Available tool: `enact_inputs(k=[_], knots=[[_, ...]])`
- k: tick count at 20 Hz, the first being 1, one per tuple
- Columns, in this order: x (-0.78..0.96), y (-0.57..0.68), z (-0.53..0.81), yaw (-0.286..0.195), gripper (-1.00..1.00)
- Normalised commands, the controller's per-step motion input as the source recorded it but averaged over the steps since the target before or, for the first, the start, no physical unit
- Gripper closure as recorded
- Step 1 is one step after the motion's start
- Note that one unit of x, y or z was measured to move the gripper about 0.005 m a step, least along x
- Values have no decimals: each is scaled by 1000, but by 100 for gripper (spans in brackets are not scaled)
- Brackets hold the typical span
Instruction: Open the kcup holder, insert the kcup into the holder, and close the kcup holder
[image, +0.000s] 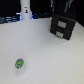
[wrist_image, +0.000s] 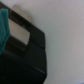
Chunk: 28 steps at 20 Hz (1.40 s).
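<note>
The kcup (image: 20, 64), a small white pod with a green patterned lid, stands alone on the white table near the front of the exterior view's left. The kcup holder (image: 63, 26) is a black box at the back on the exterior view's right, and both stacked drawer fronts look pushed in. My gripper (image: 62, 8) hangs dark just above the holder's top; its jaws are too blurred to read. In the wrist view the holder (wrist_image: 25, 55) fills the left half of the frame close up, with a pale rectangular pull (wrist_image: 20, 32) showing. A teal finger (wrist_image: 4, 27) sits at the frame's edge beside it.
A tall white bottle-like post (image: 25, 11) stands at the back of the exterior view's left. Dark clutter runs along the table's far edge (image: 10, 20). White tabletop (image: 47, 55) stretches between the kcup and the holder.
</note>
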Motion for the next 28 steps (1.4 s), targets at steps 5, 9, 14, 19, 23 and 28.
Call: enact_inputs(k=[5,9,14,19,23,28], knots=[[-300,618,-309,-148,-100],[-296,540,-342,-159,-100],[-301,386,-384,-161,-100],[-368,211,-398,-158,-100],[-430,34,-460,-134,-100],[-432,77,-463,-121,-100]])
